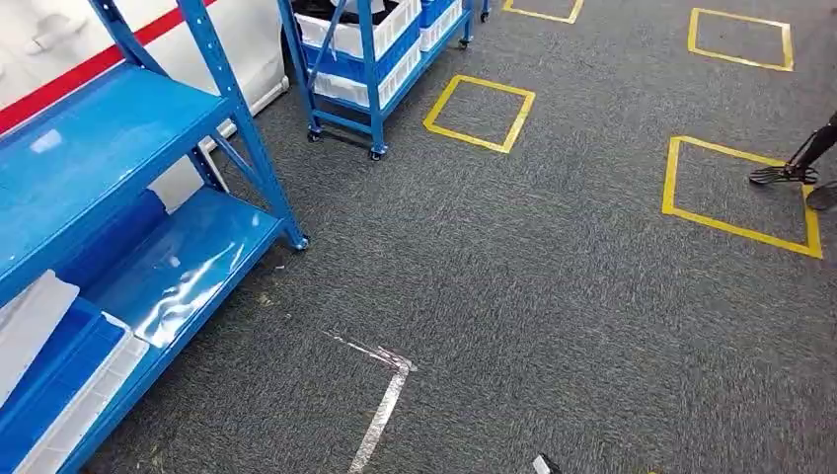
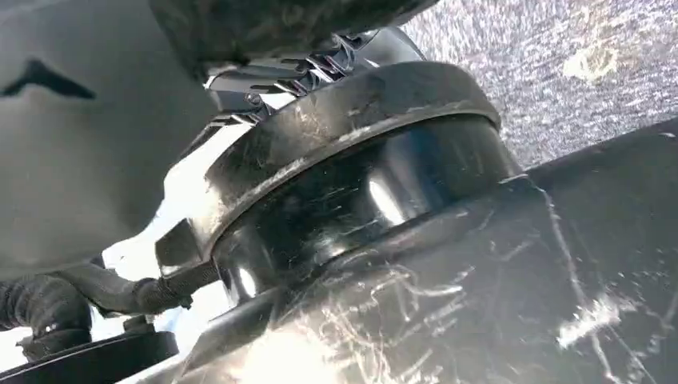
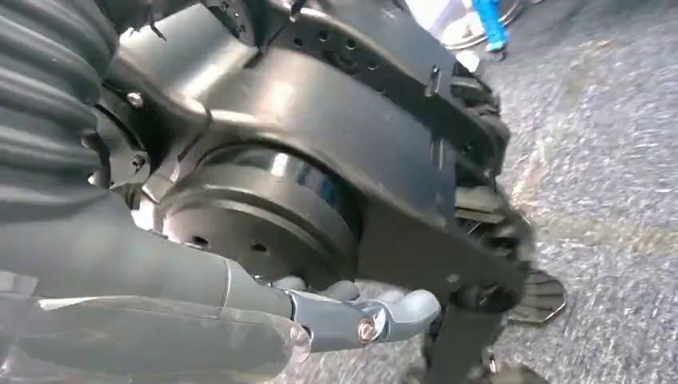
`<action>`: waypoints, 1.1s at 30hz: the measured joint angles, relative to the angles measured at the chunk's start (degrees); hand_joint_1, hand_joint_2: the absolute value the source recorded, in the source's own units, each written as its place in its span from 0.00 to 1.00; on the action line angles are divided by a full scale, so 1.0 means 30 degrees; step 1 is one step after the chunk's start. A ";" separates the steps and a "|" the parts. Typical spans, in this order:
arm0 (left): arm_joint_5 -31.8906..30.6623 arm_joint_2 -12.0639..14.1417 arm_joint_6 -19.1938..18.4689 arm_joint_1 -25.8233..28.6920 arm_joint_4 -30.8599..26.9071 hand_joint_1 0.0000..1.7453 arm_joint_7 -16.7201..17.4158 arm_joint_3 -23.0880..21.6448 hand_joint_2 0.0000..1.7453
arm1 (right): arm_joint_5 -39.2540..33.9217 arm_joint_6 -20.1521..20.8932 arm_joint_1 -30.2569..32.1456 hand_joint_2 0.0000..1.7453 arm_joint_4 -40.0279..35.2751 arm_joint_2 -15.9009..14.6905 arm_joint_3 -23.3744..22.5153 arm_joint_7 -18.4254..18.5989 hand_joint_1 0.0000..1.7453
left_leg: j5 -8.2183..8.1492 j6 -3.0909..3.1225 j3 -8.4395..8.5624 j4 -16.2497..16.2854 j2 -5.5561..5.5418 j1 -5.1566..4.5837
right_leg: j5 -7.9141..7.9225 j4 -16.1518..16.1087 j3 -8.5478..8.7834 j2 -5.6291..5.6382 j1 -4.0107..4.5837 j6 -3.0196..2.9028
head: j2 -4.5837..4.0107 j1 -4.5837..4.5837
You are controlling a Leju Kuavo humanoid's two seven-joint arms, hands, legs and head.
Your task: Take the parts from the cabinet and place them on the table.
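Observation:
A blue metal shelving cabinet (image 1: 118, 128) stands at the left of the head view, its top shelf bare. On its lower levels lie a blue and white bin (image 1: 69, 390), a white flat piece (image 1: 30, 316) and a sheet of clear plastic (image 1: 188, 281). No separate part can be made out. My right hand (image 3: 352, 320) hangs low above the grey carpet in the right wrist view, its pale grey fingers stretched out with nothing in them. A blurred grey mass (image 2: 72, 160) beside the left wrist camera hides how my left hand stands.
A blue wheeled rack (image 1: 367, 59) with white and blue bins stands further back. Yellow tape squares (image 1: 481, 114) (image 1: 740, 193) and a silver tape corner (image 1: 385, 380) mark the grey carpet. A dark thin leg and foot (image 1: 795, 170) reach in at the right edge.

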 joint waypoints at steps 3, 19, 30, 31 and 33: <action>0.0000 0.0022 0.0321 0.0025 0.0000 0.00 -0.0044 0.0036 0.00 | -0.0088 0.0022 0.0081 0.00 0.0000 0.0044 0.0058 0.0007 0.00 | 0.0393 -0.0341 -0.0806 0.0280 -0.0482 -0.0086 | 0.0098 -0.0250 -0.0239 -0.0131 0.0092 -0.0726 | 0.0000 -0.0081; 0.0000 -0.0131 0.1420 0.0158 -0.0007 0.00 -0.0044 0.0080 0.00 | -0.0364 0.0022 0.0000 1.00 0.0007 -0.0007 0.0211 -0.0131 0.00 | -0.0009 0.0987 -0.0240 0.0071 0.2853 -0.1296 | -0.0089 -0.0780 0.0419 -0.4064 0.0994 -0.1538 | 0.0000 -0.0459; 0.0058 -0.0328 0.1478 0.0196 -0.0015 0.00 -0.0204 0.0102 0.00 | -0.0808 -0.0349 0.0020 0.00 0.0015 -0.0255 0.0313 -0.0167 0.00 | 0.0042 0.0539 -0.0138 0.0231 0.0718 -0.0302 | -0.0140 0.1156 -0.0519 -0.1623 0.0331 -0.0354 | 0.0000 -0.0080; 0.0058 -0.0307 0.1522 0.0209 -0.0015 0.00 -0.0197 0.0102 0.00 | -0.0889 -0.0357 0.0023 0.00 0.0015 -0.0227 0.0320 -0.0131 0.00 | -0.0119 0.0309 -0.0255 0.0482 0.0639 -0.0296 | -0.0320 0.0202 -0.0098 -0.1289 0.0298 -0.0171 | 0.0000 -0.0038; 0.0066 -0.0277 0.1654 0.0202 -0.0015 0.00 -0.0189 0.0102 0.00 | -0.0990 -0.0333 -0.0006 0.00 0.0007 -0.0139 0.0320 -0.0131 0.00 | -0.0066 0.0245 -0.0583 0.0832 0.0542 -0.0476 | -0.0107 0.0138 -0.0221 -0.1069 0.0262 -0.0868 | 0.0000 0.0214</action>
